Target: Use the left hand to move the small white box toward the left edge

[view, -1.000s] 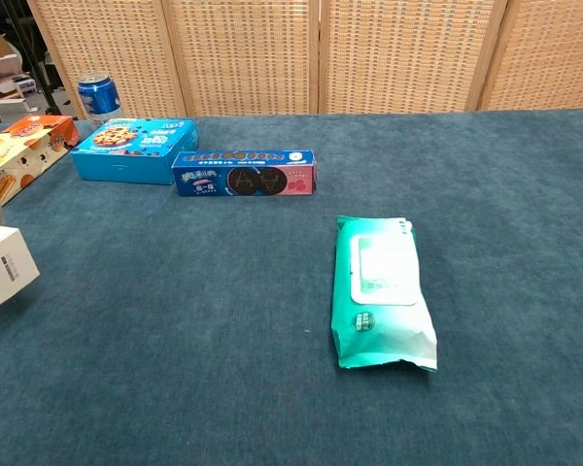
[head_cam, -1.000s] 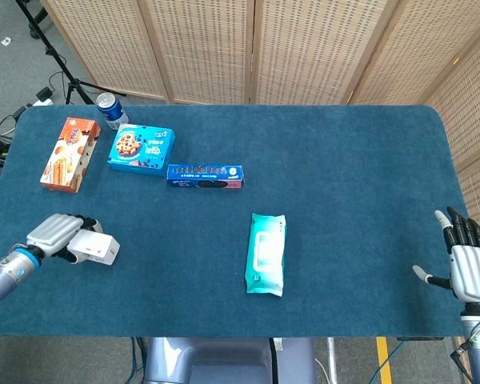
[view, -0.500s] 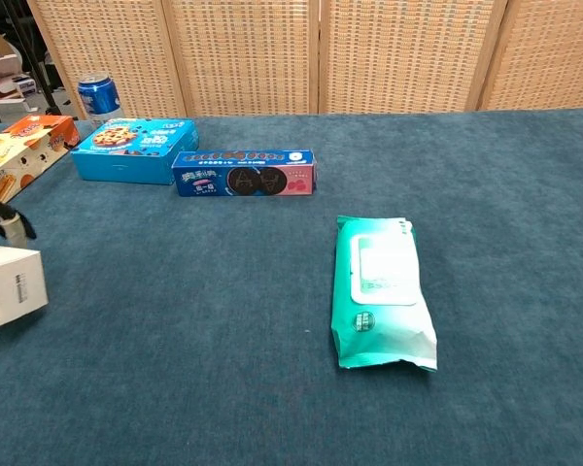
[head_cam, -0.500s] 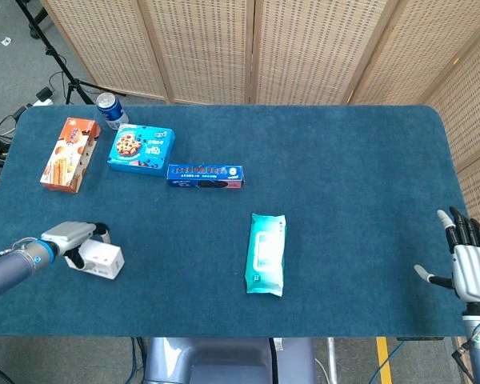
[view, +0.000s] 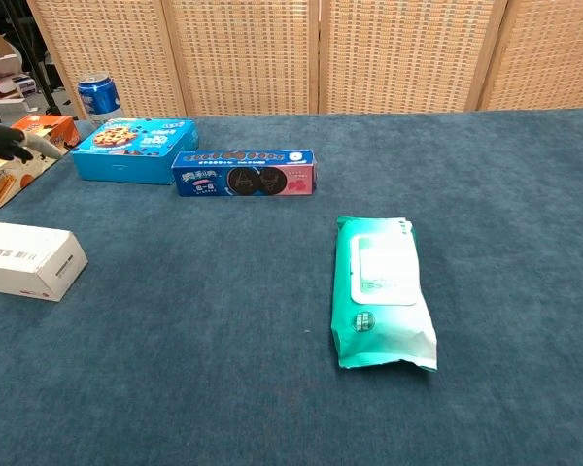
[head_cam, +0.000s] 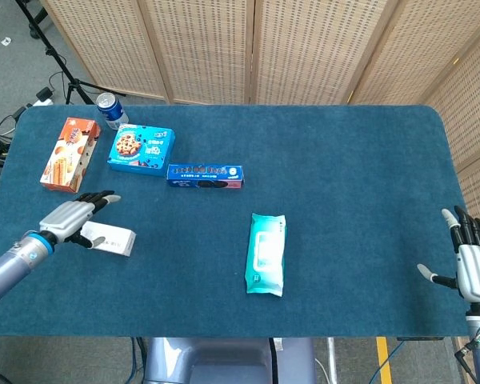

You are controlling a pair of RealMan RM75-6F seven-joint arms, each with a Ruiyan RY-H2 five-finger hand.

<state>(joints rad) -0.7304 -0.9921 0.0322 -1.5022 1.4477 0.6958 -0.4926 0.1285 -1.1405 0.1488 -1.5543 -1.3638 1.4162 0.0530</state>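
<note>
Woven cane screens stand behind a desk (head_cam: 344,160) covered in blue cloth. Near its left edge the small white box (head_cam: 112,239) lies flat on its long side, resting on the cloth by its own weight, about midway from front to back. The left hand (head_cam: 70,218) hovers just beside and slightly above it with fingers spread, holding nothing; it looks to me like a release, the box already set where the task wants it. Far to the left sit an orange snack box (head_cam: 69,154), a blue cookie box (head_cam: 141,149), a soda can (head_cam: 110,110) and a dark biscuit pack (head_cam: 205,175), well apart from the box. A teal wipes pack (head_cam: 266,254) lies mid-desk. The right hand (head_cam: 472,268) waits at the near-right corner, fingers apart, empty.
</note>
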